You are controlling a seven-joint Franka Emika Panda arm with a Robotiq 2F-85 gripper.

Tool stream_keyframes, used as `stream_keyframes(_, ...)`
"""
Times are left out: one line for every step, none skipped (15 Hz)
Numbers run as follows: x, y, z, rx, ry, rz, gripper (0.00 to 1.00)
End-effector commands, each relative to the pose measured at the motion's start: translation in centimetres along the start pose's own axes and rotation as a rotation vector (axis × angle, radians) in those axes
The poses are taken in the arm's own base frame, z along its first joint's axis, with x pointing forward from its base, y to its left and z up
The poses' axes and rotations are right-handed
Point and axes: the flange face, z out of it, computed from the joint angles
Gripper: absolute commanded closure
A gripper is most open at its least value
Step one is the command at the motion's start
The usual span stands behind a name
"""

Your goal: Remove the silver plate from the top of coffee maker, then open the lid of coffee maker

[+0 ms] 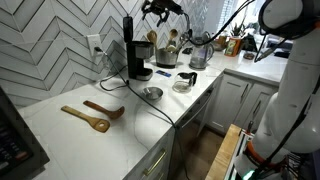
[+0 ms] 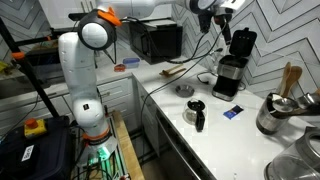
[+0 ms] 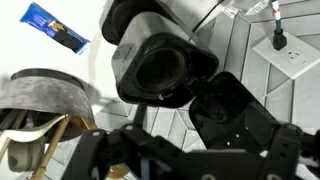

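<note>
The black coffee maker [image 1: 138, 58] stands at the back of the white counter, and it also shows in an exterior view [image 2: 234, 68]. Its black lid [image 1: 127, 30] stands raised upright, and it shows too from the other side [image 2: 243, 41]. The silver plate [image 1: 152, 93] lies flat on the counter in front of the machine, also visible in an exterior view [image 2: 185, 90]. My gripper [image 1: 158, 10] hangs above the machine, apart from it and empty, and its jaws look spread [image 2: 222, 14]. In the wrist view the dark jaws [image 3: 190, 150] frame the machine's round top opening [image 3: 160, 70] and the raised lid [image 3: 232, 112].
A glass carafe with a black handle [image 2: 196, 113] stands near the counter's front edge. Two wooden spoons [image 1: 92, 115] lie on the counter. A metal pot with wooden utensils [image 2: 278, 112] and a blue packet [image 2: 232, 112] are nearby. A wall outlet [image 1: 95, 44] holds the cord.
</note>
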Motion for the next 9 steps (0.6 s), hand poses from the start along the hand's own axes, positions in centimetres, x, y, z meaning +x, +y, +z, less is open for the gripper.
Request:
stream_keyframes(-3.1, 1.0, -1.7, -0.035, -0.063, 0.052, 0.0)
stream_keyframes(-3.5, 1.0, -2.3, -0.043, -0.07, 0.055, 0.0)
stream_keyframes(-3.8, 1.2, -3.0, -0.053, -0.077, 0.052, 0.0)
stream_keyframes(-4.1, 1.3, -3.6, -0.058, -0.082, 0.056, 0.0)
stream_keyframes(-4.3, 1.4, -4.5, -0.069, -0.084, 0.048, 0.0)
stream_keyframes(-4.6, 1.6, -5.3, -0.087, -0.087, 0.033, 0.0)
stream_keyframes(-4.8, 1.8, -6.2, -0.107, -0.083, 0.019, 0.0)
stream_keyframes(-3.1, 1.0, -4.7, -0.069, -0.072, 0.021, 0.0)
stream_keyframes(-3.2, 1.0, -5.4, -0.067, -0.067, 0.018, 0.0)
